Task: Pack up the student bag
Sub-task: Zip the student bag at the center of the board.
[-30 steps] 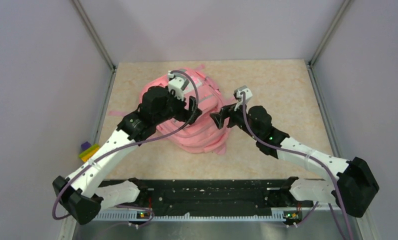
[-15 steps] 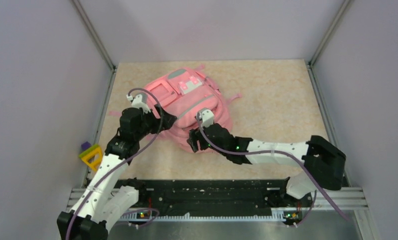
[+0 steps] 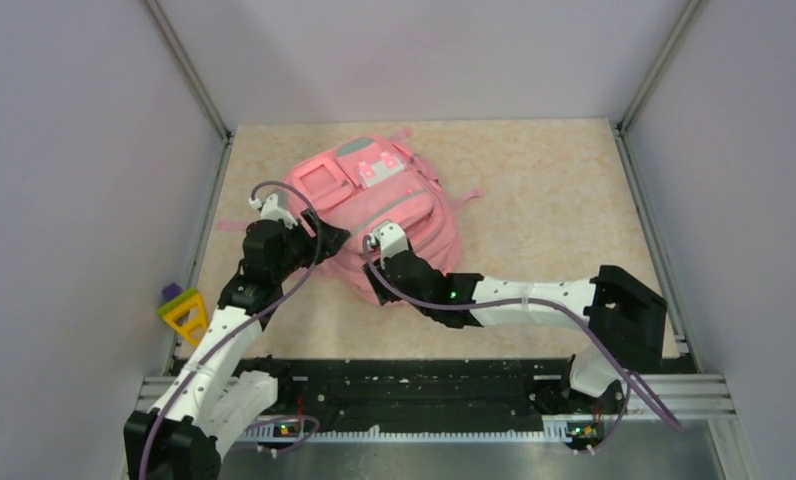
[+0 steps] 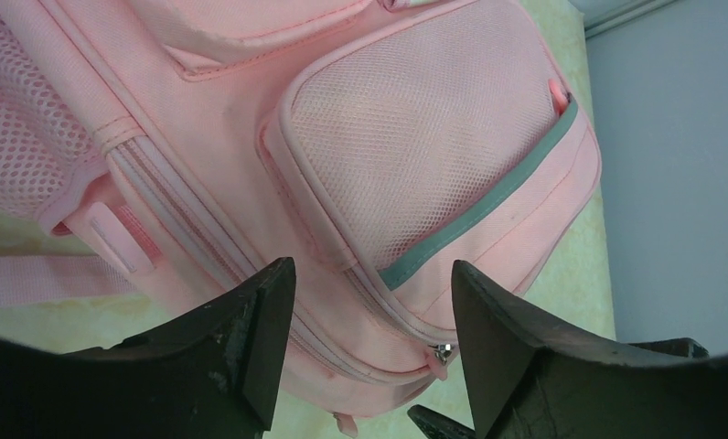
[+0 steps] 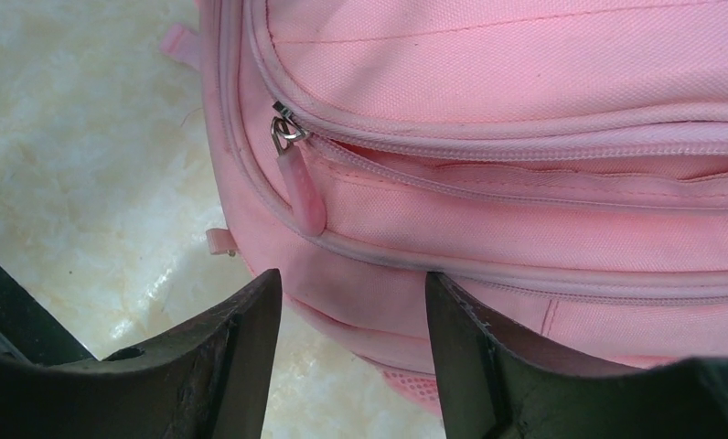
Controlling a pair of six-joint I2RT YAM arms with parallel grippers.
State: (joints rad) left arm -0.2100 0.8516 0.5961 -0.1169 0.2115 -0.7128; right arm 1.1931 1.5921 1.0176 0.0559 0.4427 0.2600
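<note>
Student bag (image 3: 389,205): lies front side up on the worktop (image 3: 564,200), left of centre, its lower end towards the arms. It is soft pink woven fabric with a rounded outline.

- Patch (image 3: 379,172) near the top of the bag: white and pink, marks too small to read.
- Front pocket (image 4: 415,155), left wrist view: fine pink mesh with rounded corners and piped edges. A grey-green trim stripe (image 4: 488,215) runs slantwise across it.
- Coarser open mesh on the side pocket (image 4: 13,155). A flat pink strap (image 4: 31,274) lies on the worktop beside it.
- Small metal zip slider (image 4: 444,351) at the bag's lower corner.
- Right wrist view: a metal slider with a long, rounded pink pull tab (image 5: 304,187). The zip line running right from it lies open, but the bag's contents are hidden.
- Worktop: pale beige, marbled, slightly glossy.
- Yellow and purple triangular piece (image 3: 182,308) at the worktop's left edge, well apart from the bag.

Left claw (image 4: 374,279): released. The black fingers stand apart at the bag's left lower edge, and the fabric between them is not pinched.

Right claw (image 5: 351,283): released. The fingers stand apart just at the bag's near edge, below the pull tab, holding nothing.
</note>
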